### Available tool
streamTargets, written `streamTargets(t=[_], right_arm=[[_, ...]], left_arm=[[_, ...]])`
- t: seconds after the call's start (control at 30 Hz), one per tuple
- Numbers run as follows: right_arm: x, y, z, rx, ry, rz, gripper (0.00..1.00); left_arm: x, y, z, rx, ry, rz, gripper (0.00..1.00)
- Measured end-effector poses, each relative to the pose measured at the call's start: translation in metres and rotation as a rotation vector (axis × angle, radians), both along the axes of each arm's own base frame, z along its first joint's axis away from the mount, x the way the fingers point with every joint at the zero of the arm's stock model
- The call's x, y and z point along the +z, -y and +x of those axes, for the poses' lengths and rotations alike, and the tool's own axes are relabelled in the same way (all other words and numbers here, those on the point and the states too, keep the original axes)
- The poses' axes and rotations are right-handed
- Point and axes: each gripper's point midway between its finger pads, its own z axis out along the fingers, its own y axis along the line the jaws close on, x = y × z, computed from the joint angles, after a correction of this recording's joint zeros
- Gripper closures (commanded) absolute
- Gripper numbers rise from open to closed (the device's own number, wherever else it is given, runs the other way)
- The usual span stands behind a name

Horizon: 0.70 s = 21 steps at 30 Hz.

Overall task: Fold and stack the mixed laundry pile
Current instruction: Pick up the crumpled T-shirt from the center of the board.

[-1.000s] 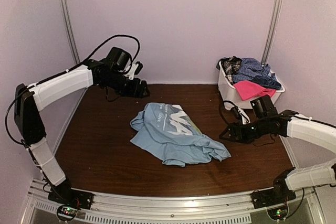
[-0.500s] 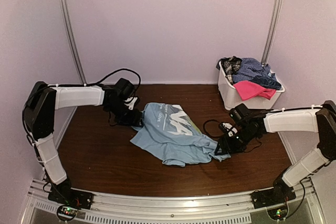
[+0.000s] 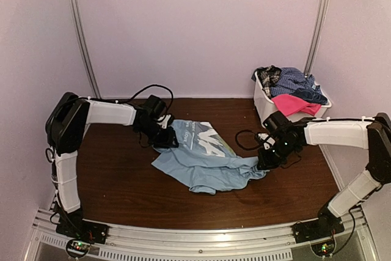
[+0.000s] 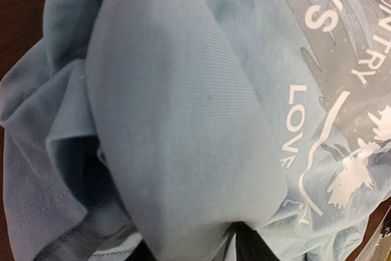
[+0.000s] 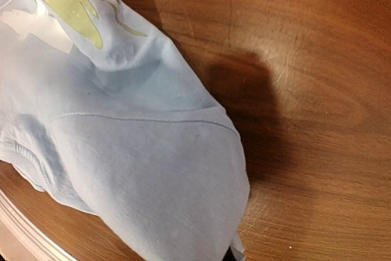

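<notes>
Now the light blue T-shirt (image 3: 208,169) lies crumpled mid-counter (image 3: 122,178). The right pincer (image 3: 264,162) is clamped on its right edge. The left pincer (image 3: 168,142) sits at the left edge, cloth bunched in its jaws, though I cannot tell if it grips. The rest of the laundry pile (image 3: 292,88) fills the white basket (image 3: 267,113), far right.

Crumpled light blue T-shirt (image 5: 134,169), yellow-green print, wooden table (image 5: 317,77)
</notes>
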Motion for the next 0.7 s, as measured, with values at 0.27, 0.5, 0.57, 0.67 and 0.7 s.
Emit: streamTargets(t=[0.27, 0.5, 0.57, 0.67, 0.7], right_arm=[[0.084, 0.004, 0.049, -0.038, 0.178, -0.037, 1.00], [0.211, 0.025, 0.100, -0.093, 0.449, -0.006, 1.00], [0.245, 0.024, 0.104, -0.074, 0.517, 0.013, 1.00], [0.292, 0.018, 0.101, -0.026, 0.599, 0.063, 1.00], [0.306, 0.015, 0.098, -0.005, 0.623, 0.085, 1.00]], left_arm=[[0.049, -0.003, 0.003, 0.021, 0.079, -0.028, 1.00], [0.175, -0.024, -0.010, 0.059, 0.287, -0.096, 1.00], [0.208, -0.028, -0.019, 0.059, 0.339, -0.132, 1.00], [0.246, -0.031, -0.042, 0.036, 0.389, -0.179, 1.00], [0.256, -0.030, -0.053, 0.020, 0.399, -0.192, 0.99]])
